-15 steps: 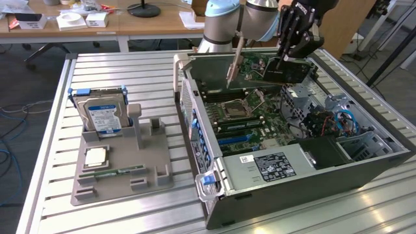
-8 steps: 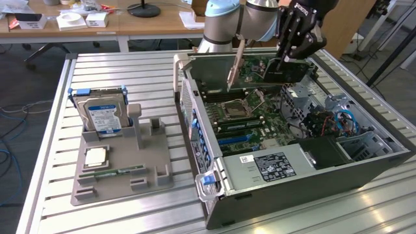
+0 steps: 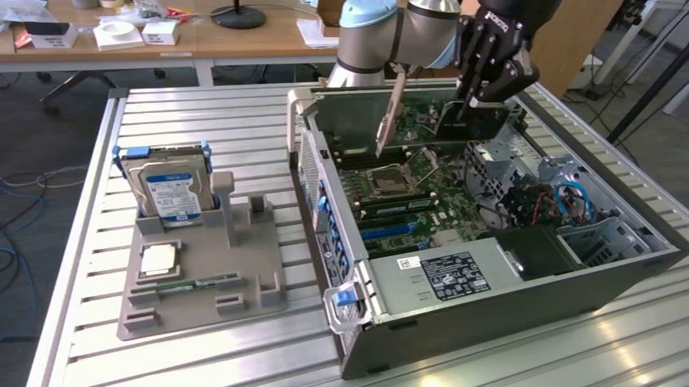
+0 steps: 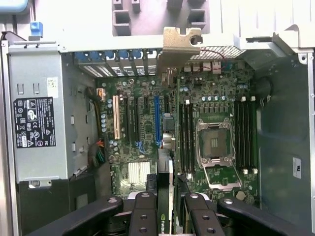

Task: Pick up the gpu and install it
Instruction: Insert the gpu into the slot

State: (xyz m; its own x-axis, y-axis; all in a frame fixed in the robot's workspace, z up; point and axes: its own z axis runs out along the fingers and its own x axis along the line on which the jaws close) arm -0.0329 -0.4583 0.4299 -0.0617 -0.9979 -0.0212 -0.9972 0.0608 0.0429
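My gripper (image 3: 465, 106) is shut on the gpu (image 3: 431, 119), a green card with a silver end bracket, held on edge above the open computer case (image 3: 356, 339). The card hangs over the middle of the case, clear of the motherboard (image 3: 431, 193) below. In the wrist view the gpu (image 4: 179, 44) runs edge-on away from my gripper (image 4: 167, 209), its metal bracket at the far end. The black fingers (image 4: 143, 216) clamp the card from both sides. The blue slot (image 4: 157, 120) on the motherboard lies just beside the card's line.
A grey holder (image 3: 258, 282) on the slatted table carries a hard drive (image 3: 167, 189), a processor (image 3: 160, 258) and a memory stick (image 3: 199, 284). Inside the case are a power supply (image 3: 453, 274), an empty processor socket (image 4: 215, 145) and cables (image 3: 560, 201).
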